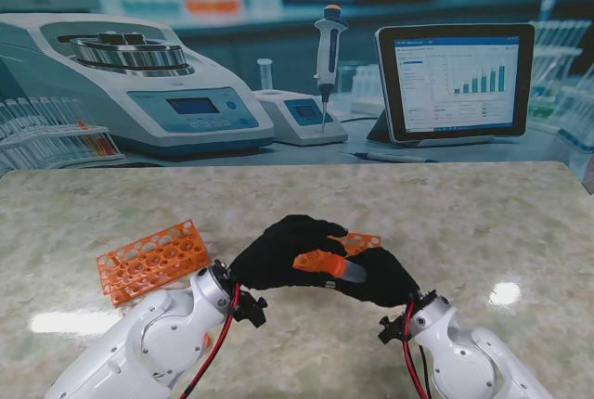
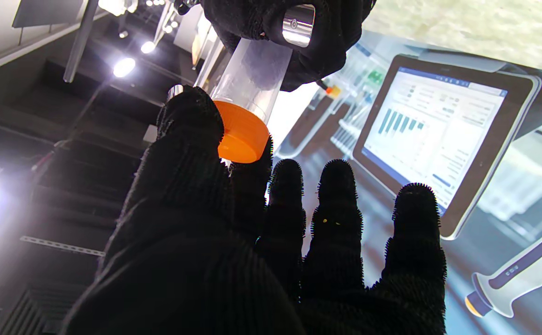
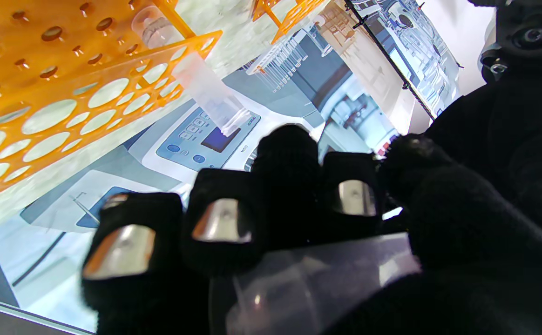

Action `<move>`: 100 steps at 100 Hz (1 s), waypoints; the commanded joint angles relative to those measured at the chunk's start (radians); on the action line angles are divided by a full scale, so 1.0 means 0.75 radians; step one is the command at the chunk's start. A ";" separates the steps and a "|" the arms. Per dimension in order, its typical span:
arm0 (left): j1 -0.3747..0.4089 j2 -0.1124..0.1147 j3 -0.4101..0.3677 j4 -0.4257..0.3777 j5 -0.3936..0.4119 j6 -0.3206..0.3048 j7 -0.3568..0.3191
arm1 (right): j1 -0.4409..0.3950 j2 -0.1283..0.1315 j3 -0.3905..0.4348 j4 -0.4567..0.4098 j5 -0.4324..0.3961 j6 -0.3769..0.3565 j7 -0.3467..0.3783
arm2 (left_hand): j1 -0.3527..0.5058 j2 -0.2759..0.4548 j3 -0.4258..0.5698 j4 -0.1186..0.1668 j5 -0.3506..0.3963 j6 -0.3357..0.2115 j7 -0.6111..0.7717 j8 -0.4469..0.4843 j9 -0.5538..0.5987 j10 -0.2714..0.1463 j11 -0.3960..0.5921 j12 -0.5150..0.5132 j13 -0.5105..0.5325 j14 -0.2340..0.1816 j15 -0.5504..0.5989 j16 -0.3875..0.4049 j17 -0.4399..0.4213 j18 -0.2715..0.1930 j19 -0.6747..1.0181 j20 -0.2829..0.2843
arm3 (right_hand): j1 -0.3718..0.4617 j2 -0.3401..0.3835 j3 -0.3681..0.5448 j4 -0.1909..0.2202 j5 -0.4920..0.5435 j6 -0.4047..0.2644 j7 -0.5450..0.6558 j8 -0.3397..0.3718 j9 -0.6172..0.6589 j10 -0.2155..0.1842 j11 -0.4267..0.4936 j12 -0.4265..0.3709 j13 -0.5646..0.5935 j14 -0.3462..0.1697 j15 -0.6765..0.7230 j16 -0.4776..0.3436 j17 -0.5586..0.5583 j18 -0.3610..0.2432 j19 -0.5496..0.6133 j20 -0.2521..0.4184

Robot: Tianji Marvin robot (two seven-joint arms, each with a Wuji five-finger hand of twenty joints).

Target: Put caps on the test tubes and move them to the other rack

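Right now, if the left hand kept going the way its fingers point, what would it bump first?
Probably the black-gloved right hand holding the clear plastic tube; the left hand already touches its round orange cap. Depth is unclear.

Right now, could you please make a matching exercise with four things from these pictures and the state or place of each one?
1. orange cap
2. clear tube
3. left orange rack
4. second tube

a. lying on the table
b. gripped by the right hand
c. standing in a rack
d. pinched by the left hand

Pairs: 1-d, 2-b, 3-a, 4-c
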State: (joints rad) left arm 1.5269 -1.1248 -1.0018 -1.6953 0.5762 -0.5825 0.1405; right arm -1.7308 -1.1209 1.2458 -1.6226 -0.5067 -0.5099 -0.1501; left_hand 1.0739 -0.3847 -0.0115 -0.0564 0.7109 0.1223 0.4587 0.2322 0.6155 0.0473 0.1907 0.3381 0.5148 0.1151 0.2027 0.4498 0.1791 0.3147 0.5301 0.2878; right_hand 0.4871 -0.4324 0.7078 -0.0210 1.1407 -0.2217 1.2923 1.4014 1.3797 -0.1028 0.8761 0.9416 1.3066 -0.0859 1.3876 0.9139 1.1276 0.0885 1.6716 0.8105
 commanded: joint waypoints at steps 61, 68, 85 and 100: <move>0.000 0.018 0.006 0.001 0.054 0.005 -0.051 | -0.012 -0.009 -0.004 -0.016 0.000 -0.006 0.002 | 0.253 0.189 0.430 0.064 0.009 -0.450 -0.004 0.064 -0.027 -0.041 -0.047 -0.056 -0.041 -0.033 -0.047 -0.040 -0.050 0.007 -0.006 -0.008 | 0.033 0.076 0.000 -0.006 0.071 -0.001 -0.005 0.027 0.028 0.004 0.007 0.009 0.020 -0.098 0.163 0.054 0.021 -0.001 0.048 0.006; 0.001 0.019 0.005 -0.001 0.057 0.004 -0.052 | -0.013 -0.009 -0.004 -0.016 0.001 -0.007 0.002 | 0.256 0.191 0.440 0.061 -0.011 -0.449 -0.014 0.064 -0.034 -0.039 -0.051 -0.060 -0.049 -0.029 -0.052 -0.045 -0.056 0.010 -0.013 -0.008 | 0.033 0.076 0.000 -0.006 0.071 -0.001 -0.005 0.027 0.029 0.004 0.007 0.009 0.020 -0.098 0.163 0.054 0.021 -0.001 0.048 0.006; 0.002 0.018 0.002 -0.005 0.059 0.000 -0.050 | -0.012 -0.008 -0.005 -0.015 0.002 -0.006 0.004 | 0.278 0.194 0.463 0.056 -0.042 -0.463 -0.035 0.060 -0.052 -0.042 -0.057 -0.068 -0.073 -0.020 -0.064 -0.056 -0.068 0.018 -0.026 -0.007 | 0.033 0.079 -0.002 -0.006 0.071 -0.001 -0.006 0.027 0.029 0.004 0.007 0.009 0.020 -0.097 0.162 0.054 0.021 0.000 0.048 0.006; 0.003 0.020 -0.004 -0.011 0.059 -0.005 -0.057 | -0.011 -0.008 -0.005 -0.015 0.002 -0.006 0.005 | 0.289 0.212 0.478 0.051 -0.059 -0.471 -0.046 0.059 -0.063 -0.039 -0.060 -0.073 -0.086 -0.017 -0.072 -0.065 -0.077 0.024 -0.038 -0.005 | 0.034 0.079 -0.003 -0.007 0.071 -0.001 -0.006 0.028 0.028 0.003 0.006 0.009 0.020 -0.097 0.162 0.054 0.021 0.000 0.048 0.006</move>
State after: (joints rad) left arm 1.5264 -1.1103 -1.0027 -1.6976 0.6181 -0.5862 0.1058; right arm -1.7334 -1.1209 1.2495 -1.6221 -0.5051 -0.5101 -0.1506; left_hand 1.2198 -0.3491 0.2682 -0.0563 0.6106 -0.2752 0.3200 0.2598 0.5952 0.0468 0.1639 0.3194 0.4799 0.1138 0.1718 0.4187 0.1410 0.3176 0.5301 0.2878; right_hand 0.4871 -0.4324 0.7078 -0.0210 1.1408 -0.2217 1.2919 1.4024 1.3797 -0.1007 0.8759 0.9416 1.3066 -0.0840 1.3876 0.9138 1.1275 0.0885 1.6714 0.8105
